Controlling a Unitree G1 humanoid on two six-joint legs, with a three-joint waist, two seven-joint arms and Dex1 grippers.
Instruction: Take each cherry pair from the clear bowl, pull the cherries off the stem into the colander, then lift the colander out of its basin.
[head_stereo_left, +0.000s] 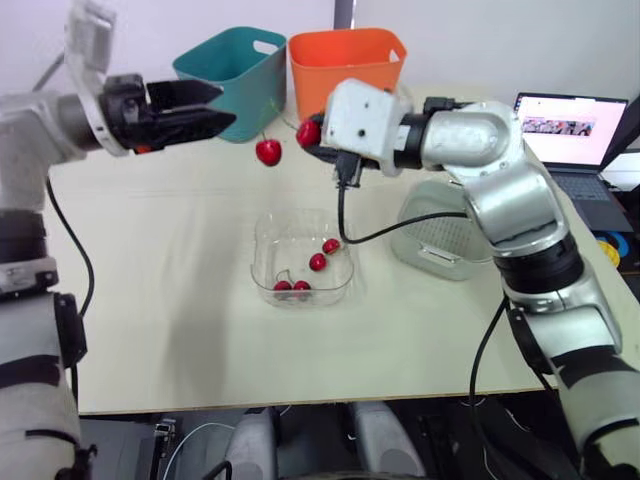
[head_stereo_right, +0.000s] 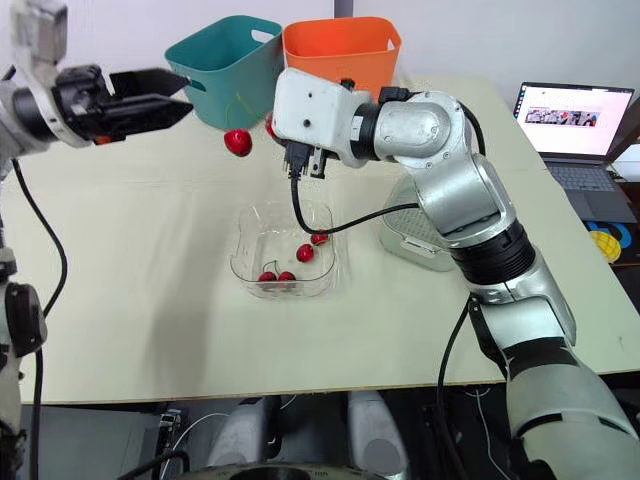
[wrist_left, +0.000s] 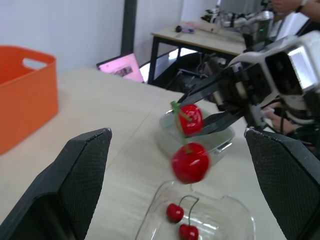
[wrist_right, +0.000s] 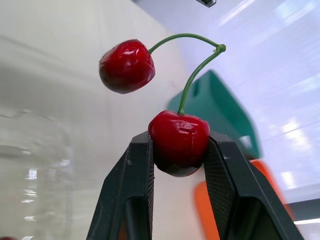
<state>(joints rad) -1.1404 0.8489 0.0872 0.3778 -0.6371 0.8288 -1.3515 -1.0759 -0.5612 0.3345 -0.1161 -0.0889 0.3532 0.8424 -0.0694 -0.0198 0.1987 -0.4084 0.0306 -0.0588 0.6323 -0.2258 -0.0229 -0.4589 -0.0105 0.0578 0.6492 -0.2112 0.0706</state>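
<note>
Beige table, white wall behind. Teal bin and orange bin at far edge, open laptop right. Another desk farther back.

No legible text — none anywhere

Teal bin, orange bin, laptop rt.

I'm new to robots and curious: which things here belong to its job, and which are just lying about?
Job: cherry pair in the right hand, open left hand, clear bowl, colander.
Lying about: teal bin, orange bin, laptop.
</note>
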